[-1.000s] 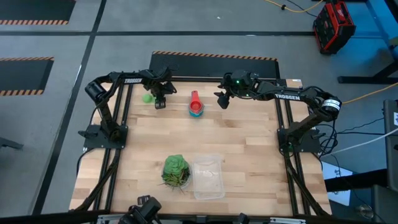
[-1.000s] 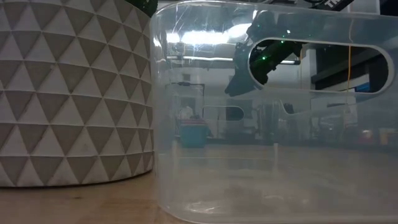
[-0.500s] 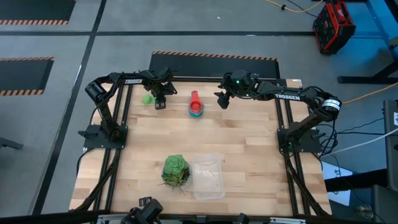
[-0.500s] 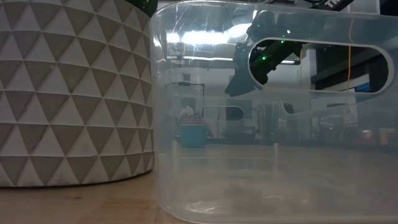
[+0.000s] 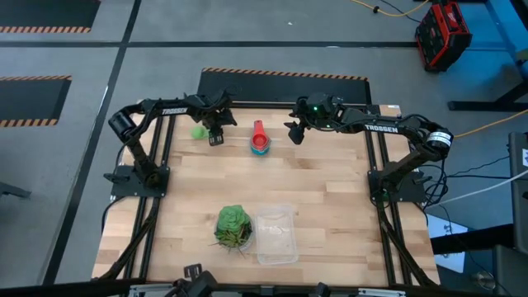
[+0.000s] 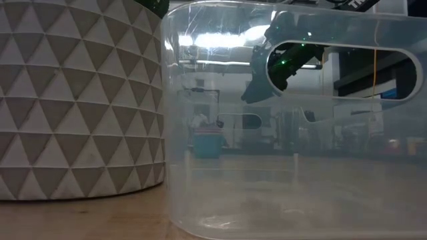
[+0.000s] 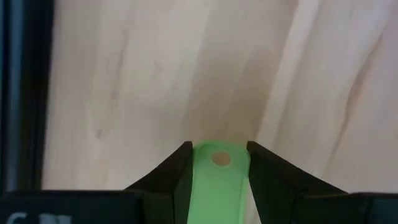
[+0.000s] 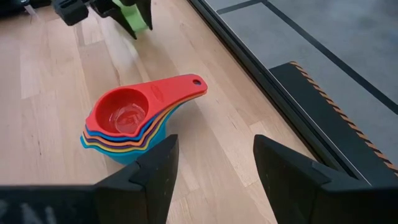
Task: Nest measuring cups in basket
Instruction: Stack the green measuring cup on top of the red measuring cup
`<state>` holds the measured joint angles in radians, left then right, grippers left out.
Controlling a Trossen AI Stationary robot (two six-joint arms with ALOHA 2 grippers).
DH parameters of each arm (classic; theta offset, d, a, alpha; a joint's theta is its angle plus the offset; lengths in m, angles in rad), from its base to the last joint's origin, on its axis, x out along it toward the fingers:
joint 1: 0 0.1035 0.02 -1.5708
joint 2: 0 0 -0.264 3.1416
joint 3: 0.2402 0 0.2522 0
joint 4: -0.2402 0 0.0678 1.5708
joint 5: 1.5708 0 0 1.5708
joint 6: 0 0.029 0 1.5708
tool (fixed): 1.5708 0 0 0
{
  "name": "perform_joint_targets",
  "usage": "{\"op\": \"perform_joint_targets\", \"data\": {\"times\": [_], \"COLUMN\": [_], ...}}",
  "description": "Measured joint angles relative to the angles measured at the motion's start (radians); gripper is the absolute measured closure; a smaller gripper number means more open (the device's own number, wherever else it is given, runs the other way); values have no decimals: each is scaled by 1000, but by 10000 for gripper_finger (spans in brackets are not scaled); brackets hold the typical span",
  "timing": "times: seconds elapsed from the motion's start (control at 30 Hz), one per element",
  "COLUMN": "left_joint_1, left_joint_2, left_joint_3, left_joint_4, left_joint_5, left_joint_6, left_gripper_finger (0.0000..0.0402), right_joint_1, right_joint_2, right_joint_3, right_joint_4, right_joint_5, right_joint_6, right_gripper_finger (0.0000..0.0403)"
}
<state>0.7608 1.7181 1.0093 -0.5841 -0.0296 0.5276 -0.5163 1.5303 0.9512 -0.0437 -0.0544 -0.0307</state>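
Left pincer (image 7: 217, 180) has just closed on the green measuring cup's (image 5: 197, 131) handle at the far left of the surface (image 5: 330, 181), so that last scoop can now join the stack of nested cups (image 5: 261, 145) nearby. Right pincer (image 8: 211, 168) hangs open and empty beside the stack. Clear basket (image 5: 276, 234) waits at the near edge.

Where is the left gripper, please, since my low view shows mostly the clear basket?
Observer: The left gripper is at the table's far left, closed on the green measuring cup by its handle.
Operator: And the other cups?
Observer: They sit nested in a stack at the far middle, with the red measuring cup on top.
Operator: What about the right gripper?
Observer: The right gripper hangs open just right of that stack, touching nothing.
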Motion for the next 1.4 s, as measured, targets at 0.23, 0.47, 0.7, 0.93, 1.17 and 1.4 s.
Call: {"op": "perform_joint_targets", "data": {"times": [0.23,0.47,0.7,0.93,1.17,1.4], "left_joint_1": [-49,-97,-120,-127,-128,-130], "left_joint_2": [-4,-7,-19,-19,-19,-19], "left_joint_3": [18,130,288,431,521,594], "left_joint_4": [-3,-29,-34,24,166,272], "left_joint_5": [31,102,310,561,712,790], "left_joint_6": [-58,-107,-164,-269,-392,-473], "left_gripper_finger": [275,275,275,275,275,275], "right_joint_1": [0,0,-1,-1,2,3], "right_joint_2": [0,0,0,0,0,0], "right_joint_3": [0,0,0,0,0,0], "right_joint_4": [0,0,0,7,70,237], "right_joint_5": [0,0,0,-1,-140,-340], "right_joint_6": [0,-5,-42,-109,-135,-131], "right_gripper_finger": [191,191,191,191,191,191]}}
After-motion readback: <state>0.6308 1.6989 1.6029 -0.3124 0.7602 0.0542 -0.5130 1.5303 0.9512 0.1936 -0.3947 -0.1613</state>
